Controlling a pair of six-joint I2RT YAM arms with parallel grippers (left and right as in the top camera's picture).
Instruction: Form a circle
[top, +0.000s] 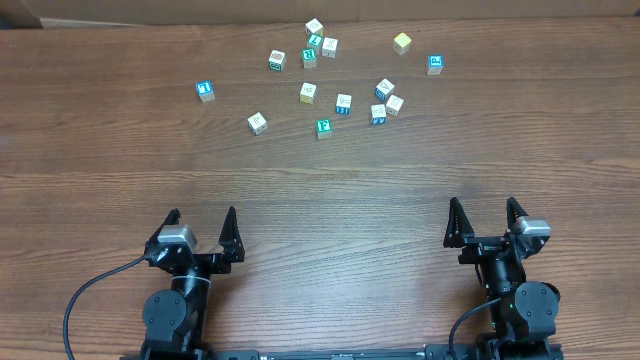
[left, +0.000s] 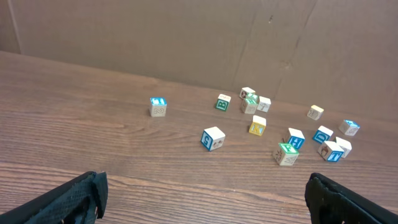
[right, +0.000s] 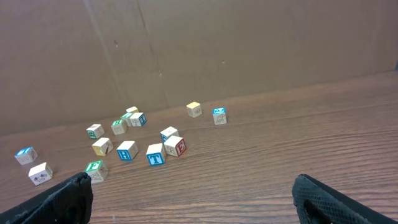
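Several small wooden alphabet cubes lie scattered across the far half of the table, with no circle among them. A green-faced cube (top: 324, 127) is the nearest one, with a cream cube (top: 257, 122) to its left and a blue-faced cube (top: 205, 90) farthest left. A tight bunch (top: 385, 102) sits right of centre. My left gripper (top: 202, 218) and right gripper (top: 484, 208) rest near the front edge, both open with nothing between the fingers, well short of the cubes. The left wrist view shows the green-faced cube (left: 286, 152), and the right wrist view shows it too (right: 95, 169).
A brown cardboard wall (left: 199, 37) closes off the table's far edge just behind the cubes. A yellow cube (top: 402, 43) and a blue-topped cube (top: 435, 65) lie at the back right. Bare wood (top: 330, 190) stretches between the grippers and the cubes.
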